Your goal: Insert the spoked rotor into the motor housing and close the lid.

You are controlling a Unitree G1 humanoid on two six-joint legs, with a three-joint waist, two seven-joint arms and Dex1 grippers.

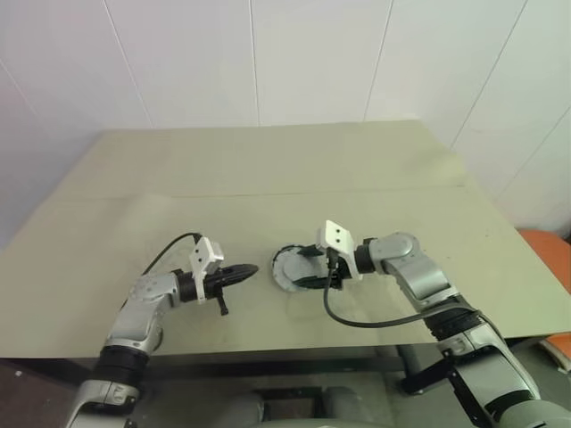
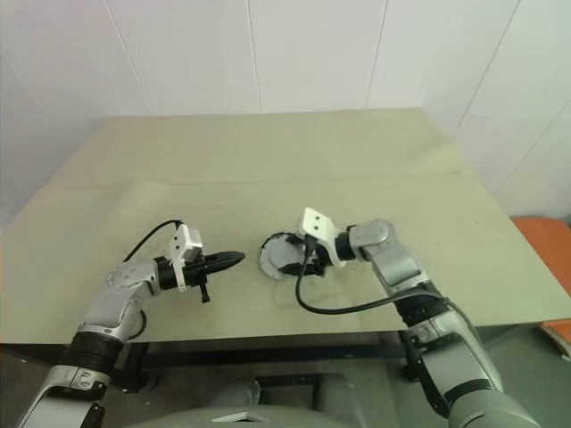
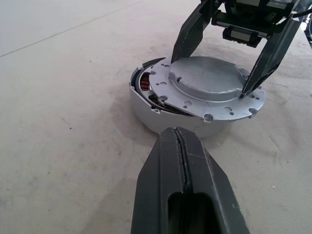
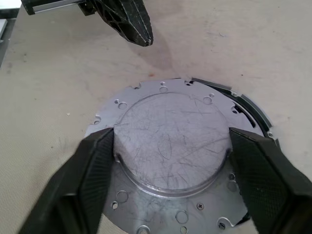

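A pale olive surface (image 1: pixel 268 192) runs to a white panelled wall (image 1: pixel 268 53); an orange object (image 1: pixel 546 254) sits at 3 o'clock beyond its edge. Near centre stands the motor housing (image 3: pixel 161 119), the spoked rotor (image 3: pixel 145 84) showing copper-red inside it. The lid (image 4: pixel 170 151) lies skewed on top — not seated. The right tool (image 4: pixel 170 161) straddles the lid's raised centre, fingertips against its sides. The left tool (image 1: pixel 241 272) is clenched empty, just beside the housing at 9 o'clock.

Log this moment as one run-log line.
lid: askew on motor housing | right gripper: straddling lid's raised centre | left gripper: shut, beside
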